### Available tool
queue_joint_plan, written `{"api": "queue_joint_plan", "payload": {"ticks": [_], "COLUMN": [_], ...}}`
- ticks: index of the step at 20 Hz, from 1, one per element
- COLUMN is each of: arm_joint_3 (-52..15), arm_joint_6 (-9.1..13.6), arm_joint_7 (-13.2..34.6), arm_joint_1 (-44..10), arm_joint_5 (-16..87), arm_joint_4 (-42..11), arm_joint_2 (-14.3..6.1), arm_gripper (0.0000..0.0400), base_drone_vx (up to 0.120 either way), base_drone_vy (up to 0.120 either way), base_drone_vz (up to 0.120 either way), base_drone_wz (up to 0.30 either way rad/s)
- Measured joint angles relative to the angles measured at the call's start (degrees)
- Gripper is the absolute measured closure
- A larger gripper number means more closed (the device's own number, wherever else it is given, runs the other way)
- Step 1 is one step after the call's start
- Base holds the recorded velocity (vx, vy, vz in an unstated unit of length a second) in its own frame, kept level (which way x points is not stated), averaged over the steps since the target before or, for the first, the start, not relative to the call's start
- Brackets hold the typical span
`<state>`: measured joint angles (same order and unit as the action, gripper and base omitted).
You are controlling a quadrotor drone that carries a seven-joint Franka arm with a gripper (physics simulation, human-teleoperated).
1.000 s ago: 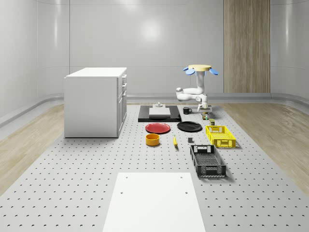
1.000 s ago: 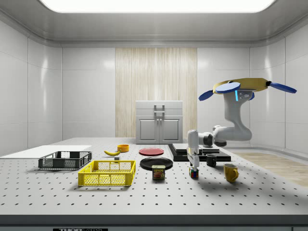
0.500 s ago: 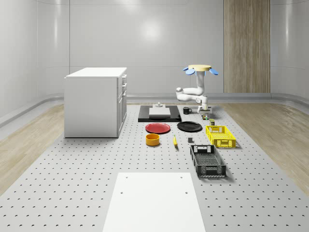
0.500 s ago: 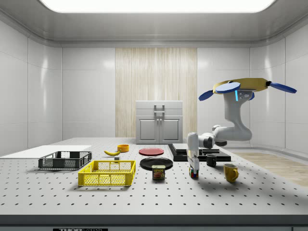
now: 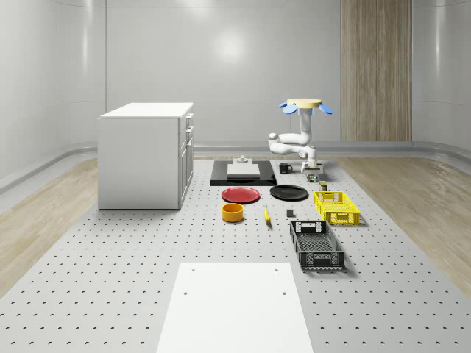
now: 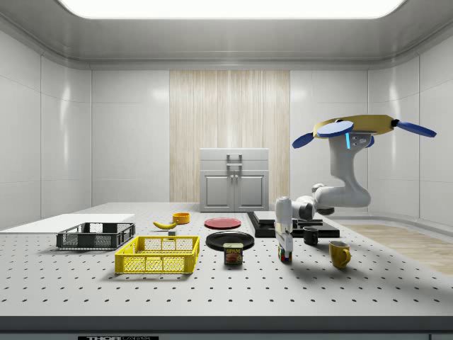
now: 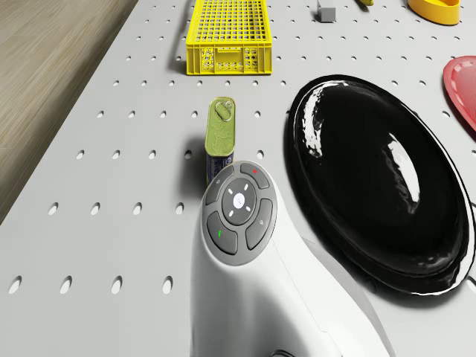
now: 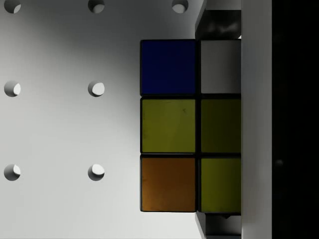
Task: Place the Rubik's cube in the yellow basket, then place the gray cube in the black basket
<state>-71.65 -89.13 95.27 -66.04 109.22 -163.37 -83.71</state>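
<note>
pale panelled walls and a strip of wood cladding closed in the room, and a perforated grey desk [image 5: 110, 294] carried everything. the drone [image 6: 364, 127] hovered above the far end of the desk, beyond the black plate [image 7: 379, 186], with its white arm [image 6: 340, 191] folded down toward the surface.

the gripper [image 6: 284, 244] stood upright over the rubik's cube [image 6: 284, 256], which sat on the desk just beside the spam tin [image 6: 233, 253]. in the wrist view the rubik's cube lay right under the camera, with dark finger metal at two opposite edges of it. whether the fingers had closed on it or merely straddled it i could not tell. the cube appeared to rest on the desk, not lifted.

the first step looked to be in hand: taking hold of the rubik's cube. nothing lay in the yellow basket [image 5: 336, 207] yet, so the task seemed barely begun. the next move probably called for a firm squeeze across the cube, a straight lift clear of the tin, then a carry over to the yellow basket and a release inside its walls. the gray cube [image 7: 326, 11] waited on the desk near that basket, and the black basket [image 5: 316, 245] stood nearer the camera, for the second step.
</note>
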Motion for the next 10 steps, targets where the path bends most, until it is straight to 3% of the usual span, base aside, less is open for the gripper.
{"api": "queue_joint_plan", "payload": {"ticks": [4, 10], "arm_joint_3": [0.67, 1.09], "arm_joint_6": [-0.53, -0.98], "arm_joint_7": [-0.13, -0.16], "arm_joint_1": [0.0, -0.07], "arm_joint_5": [0.56, 0.89], "arm_joint_4": [0.21, 0.36], "arm_joint_2": [-0.29, -0.58], "arm_gripper": [0.0006, 0.006], "base_drone_vx": [0.0, 0.0], "base_drone_vy": [0.0, 0.0], "base_drone_vz": [0.0, 0.0], "base_drone_wz": [0.0, 0.0]}}
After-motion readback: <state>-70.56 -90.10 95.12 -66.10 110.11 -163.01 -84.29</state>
